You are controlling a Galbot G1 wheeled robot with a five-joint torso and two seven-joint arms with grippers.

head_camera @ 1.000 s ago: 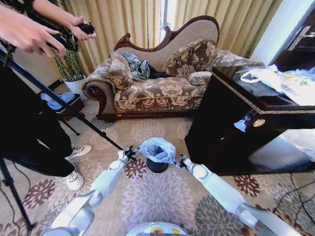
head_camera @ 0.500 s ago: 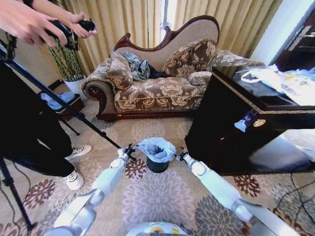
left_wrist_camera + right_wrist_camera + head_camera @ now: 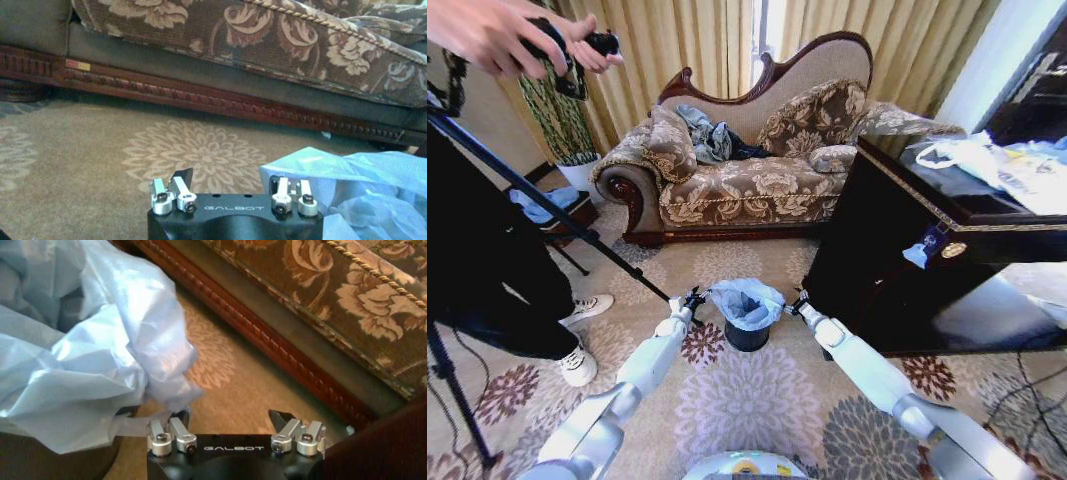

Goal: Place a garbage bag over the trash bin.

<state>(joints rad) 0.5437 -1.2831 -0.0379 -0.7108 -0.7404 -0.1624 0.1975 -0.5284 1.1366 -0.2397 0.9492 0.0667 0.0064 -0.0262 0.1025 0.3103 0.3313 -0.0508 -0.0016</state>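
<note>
The garbage bag (image 3: 747,302) sits puffed over the trash bin (image 3: 747,336) on the carpet before the sofa (image 3: 747,180), with the left pincer (image 3: 693,301) and right pincer (image 3: 797,302) flanking it, both spread apart and gripping nothing. With its rim so loosely draped, I'd worry a brushing finger could drag it off or tip the light bin.
</note>
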